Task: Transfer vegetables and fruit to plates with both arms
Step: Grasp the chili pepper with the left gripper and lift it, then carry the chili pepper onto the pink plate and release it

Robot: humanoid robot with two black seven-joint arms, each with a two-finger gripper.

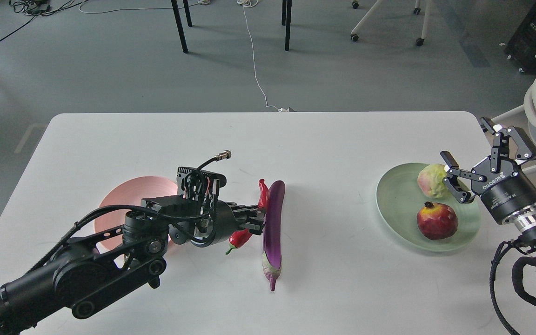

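Note:
My left gripper (253, 222) is shut on the red chili pepper (240, 238) and holds it tilted just above the table. The chili's tip is up against the left side of the purple eggplant (272, 223), and its green stem hangs low. The eggplant lies on the table at the centre. The pale pink plate (128, 200) sits left of my gripper, partly hidden by my arm. The pale green plate (391, 202) at the right holds the yellow-green fruit (430, 180) and the pomegranate (437, 220). My right gripper (465, 140) is open and empty just right of the fruit.
The white table (333, 139) ends close behind my right gripper on the right. Chair legs, cables and a white chair stand on the floor beyond the table.

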